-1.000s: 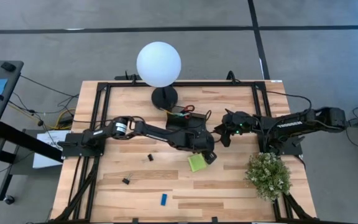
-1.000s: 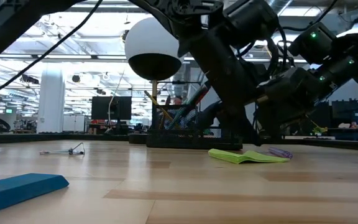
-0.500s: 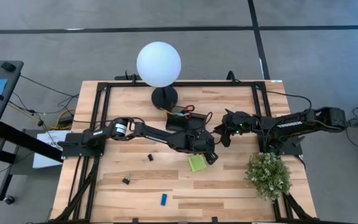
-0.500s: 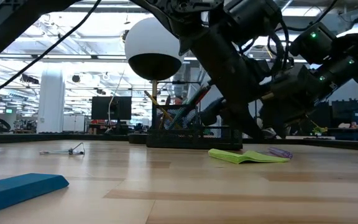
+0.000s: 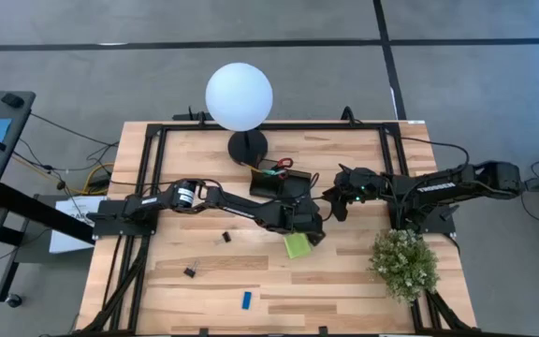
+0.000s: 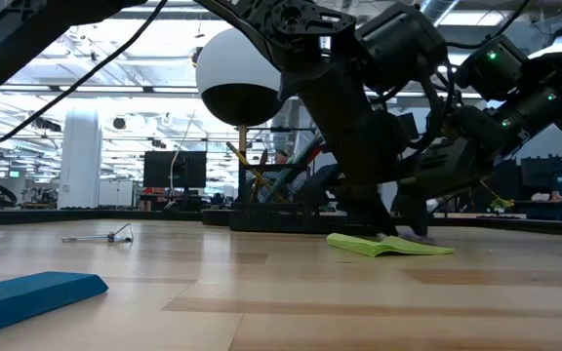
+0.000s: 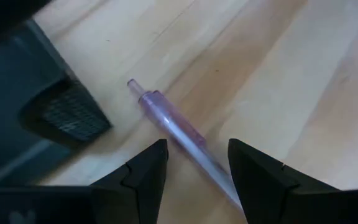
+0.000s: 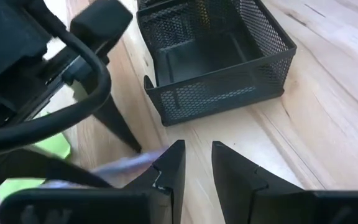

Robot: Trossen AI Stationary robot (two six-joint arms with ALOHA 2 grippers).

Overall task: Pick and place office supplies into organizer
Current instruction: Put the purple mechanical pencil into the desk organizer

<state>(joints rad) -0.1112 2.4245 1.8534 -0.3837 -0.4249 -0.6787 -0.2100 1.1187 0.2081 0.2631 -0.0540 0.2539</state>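
A pale blue-violet pen (image 7: 174,126) lies flat on the wooden table. My left gripper (image 7: 197,167) is open and tipped down over it, one finger on each side of the pen's barrel, close to the table. Right beside it lies the lime-green sticky pad (image 5: 297,246), also seen in the low view (image 6: 390,246). The black mesh organizer (image 5: 271,182) stands just beyond, with red-handled scissors (image 5: 284,164) in it. My right gripper (image 8: 194,169) hovers open near the organizer (image 8: 216,56), nothing between its fingers.
Two black clips (image 5: 225,237) (image 5: 189,272) and a blue eraser (image 5: 247,300) lie toward the near left. The white globe lamp (image 5: 240,96) stands at the far edge behind the organizer. A potted plant (image 5: 405,262) stands at the near right.
My left gripper has sunk toward the table and tipped more steeply down, so its fingers now stand low beside the sticky pad. Its opening is unchanged. The pen has shifted a little, and the pad has stayed where it was.
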